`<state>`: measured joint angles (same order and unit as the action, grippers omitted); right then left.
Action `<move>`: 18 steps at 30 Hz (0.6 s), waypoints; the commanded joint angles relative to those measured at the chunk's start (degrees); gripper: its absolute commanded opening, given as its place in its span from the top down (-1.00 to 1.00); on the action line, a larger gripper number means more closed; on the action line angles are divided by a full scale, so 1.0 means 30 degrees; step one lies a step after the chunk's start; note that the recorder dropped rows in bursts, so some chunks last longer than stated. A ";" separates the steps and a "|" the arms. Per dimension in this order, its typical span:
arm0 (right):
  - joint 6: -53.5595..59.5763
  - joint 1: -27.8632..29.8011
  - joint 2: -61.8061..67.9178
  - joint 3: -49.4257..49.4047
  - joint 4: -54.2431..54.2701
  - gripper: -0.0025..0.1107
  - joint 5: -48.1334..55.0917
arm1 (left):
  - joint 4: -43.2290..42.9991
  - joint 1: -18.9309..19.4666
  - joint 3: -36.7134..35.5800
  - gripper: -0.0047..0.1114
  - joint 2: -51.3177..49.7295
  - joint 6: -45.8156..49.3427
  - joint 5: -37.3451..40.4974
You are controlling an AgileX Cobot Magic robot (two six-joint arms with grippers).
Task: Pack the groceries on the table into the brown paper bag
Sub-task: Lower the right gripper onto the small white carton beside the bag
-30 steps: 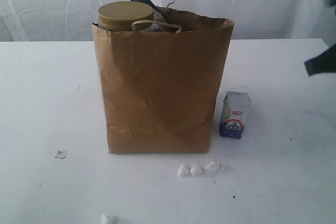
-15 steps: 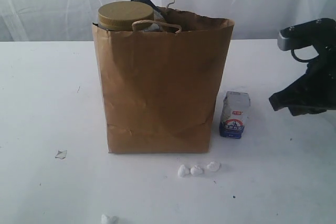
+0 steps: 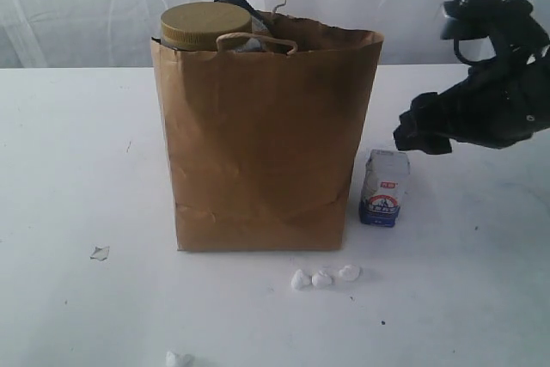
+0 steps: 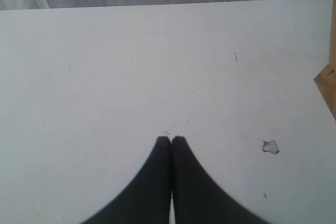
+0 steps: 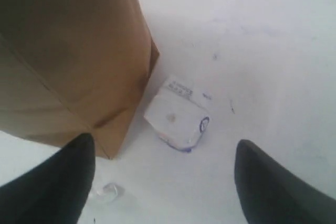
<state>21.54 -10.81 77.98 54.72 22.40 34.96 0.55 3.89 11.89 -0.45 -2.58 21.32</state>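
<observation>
1. The small blue-white carton (image 3: pixel 384 188) stands unpacked on the table (image 3: pixel 77 169), below and between the right gripper's (image 5: pixel 164 141) wide-spread, empty fingers.
2. The brown paper bag (image 3: pixel 266 143) beside it already holds the olive-lidded jar (image 3: pixel 206 25).
3. The left gripper's (image 4: pixel 171 139) fingers are pressed together, empty.

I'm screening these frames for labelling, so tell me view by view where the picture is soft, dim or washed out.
Exterior view: even, diffuse light, the right end effector dark and slightly soft. Left wrist view: sharp table, the left end effector a featureless black shape. Right wrist view: blurred throughout, the print on the carton unreadable, the bag dim.
</observation>
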 commanded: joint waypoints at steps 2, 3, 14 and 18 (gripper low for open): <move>-0.2781 -0.0208 0.2994 0.0789 0.0237 -0.26 -0.0676 | 0.0196 0.0023 -0.0043 0.92 0.0129 -0.0070 -0.0070; -0.2781 -0.0208 0.3920 0.1408 0.0237 -0.26 -0.0132 | 0.0196 0.0023 -0.0043 0.92 0.0129 -0.0070 -0.0070; -0.2772 -0.0217 0.6405 0.2699 0.0089 -0.26 -0.1312 | 0.0196 0.0023 -0.0043 0.92 0.0129 -0.0070 -0.0070; -0.2772 -0.0217 0.6530 0.2699 0.0056 -0.26 -0.1948 | 0.0196 0.0023 -0.0043 0.92 0.0129 -0.0070 -0.0070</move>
<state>13.46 -11.34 97.42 62.37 23.08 30.92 0.55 3.89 11.89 -0.45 -2.58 21.32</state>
